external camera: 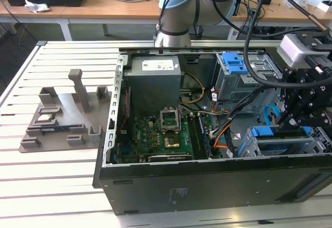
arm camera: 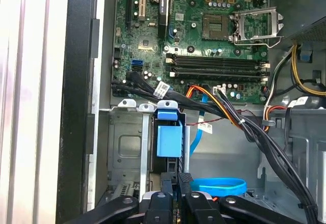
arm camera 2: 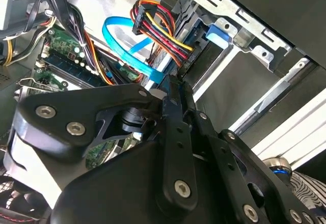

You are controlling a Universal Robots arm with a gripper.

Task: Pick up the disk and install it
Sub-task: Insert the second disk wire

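The disk sits in the drive cage (external camera: 259, 147) at the front corner of the open computer case, on the exterior view's right. Its blue carrier frame (external camera: 277, 132) shows along the cage's top. In the first wrist view the frame's blue end (arm camera: 169, 138) stands edge-on in the cage slot (arm camera: 127, 147). My gripper (external camera: 291, 120) hangs right over that end. Its two black fingers (arm camera: 171, 182) are pressed together, shut, with their tips at the disk's end, and I cannot tell whether they touch it. In the second wrist view the fingertips (arm camera 2: 177, 92) reach the slot beside a blue data cable (arm camera 2: 127, 51).
A cable bundle (arm camera: 229, 114) runs past the cage toward the motherboard (external camera: 155, 134). A second grey cage with a blue latch (external camera: 232, 62) stands behind. The grey power-supply box (external camera: 154, 83) fills the case's back. A grey fixture (external camera: 62, 119) lies on the slatted table at the exterior view's left.
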